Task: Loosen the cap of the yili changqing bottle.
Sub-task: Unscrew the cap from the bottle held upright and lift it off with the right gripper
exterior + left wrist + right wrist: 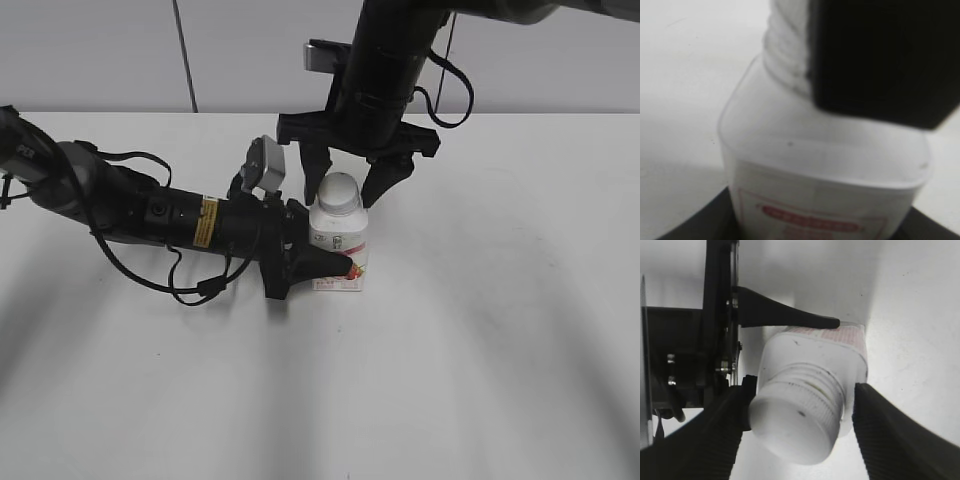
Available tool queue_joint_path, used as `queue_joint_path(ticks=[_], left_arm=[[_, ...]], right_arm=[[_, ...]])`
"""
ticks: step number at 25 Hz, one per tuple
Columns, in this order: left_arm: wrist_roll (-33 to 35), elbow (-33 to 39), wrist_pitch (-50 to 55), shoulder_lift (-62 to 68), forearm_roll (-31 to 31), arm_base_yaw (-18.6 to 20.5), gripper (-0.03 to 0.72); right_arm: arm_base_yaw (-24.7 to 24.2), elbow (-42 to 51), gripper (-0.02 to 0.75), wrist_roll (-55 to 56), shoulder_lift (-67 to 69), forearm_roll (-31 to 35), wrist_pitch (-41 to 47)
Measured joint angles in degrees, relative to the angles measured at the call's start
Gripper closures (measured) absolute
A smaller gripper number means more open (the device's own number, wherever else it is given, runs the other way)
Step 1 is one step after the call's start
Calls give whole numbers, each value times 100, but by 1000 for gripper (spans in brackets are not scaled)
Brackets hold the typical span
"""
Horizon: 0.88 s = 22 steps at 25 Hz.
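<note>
While the label's lettering blurs unreadable, your left gripper (335, 262) clamps the white bottle (339, 245) mid-table; right gripper (346, 188) fingers straddle the ribbed cap (792, 421), apart.

Black arms (180, 215), yellow label (208, 222), looping cables (190, 290), smooth jaws

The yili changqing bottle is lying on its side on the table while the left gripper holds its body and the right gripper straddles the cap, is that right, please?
Not quite: the yili changqing bottle stands upright on the table, as the exterior view shows. The rest holds: the left gripper holds its body, and the right gripper straddles the cap.
</note>
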Motion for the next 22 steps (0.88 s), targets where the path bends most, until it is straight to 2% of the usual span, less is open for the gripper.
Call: queue_joint_path(ticks=[8,14,22], left_arm=[[0,0,0,0,0,0,322],[0,0,0,0,0,0,322],[0,0,6,0,0,0,322]], right_arm=[[0,0,205,4,16,0,0],[0,0,321,10,16,-6,4],[0,-17,325,-82,16,-6,44]])
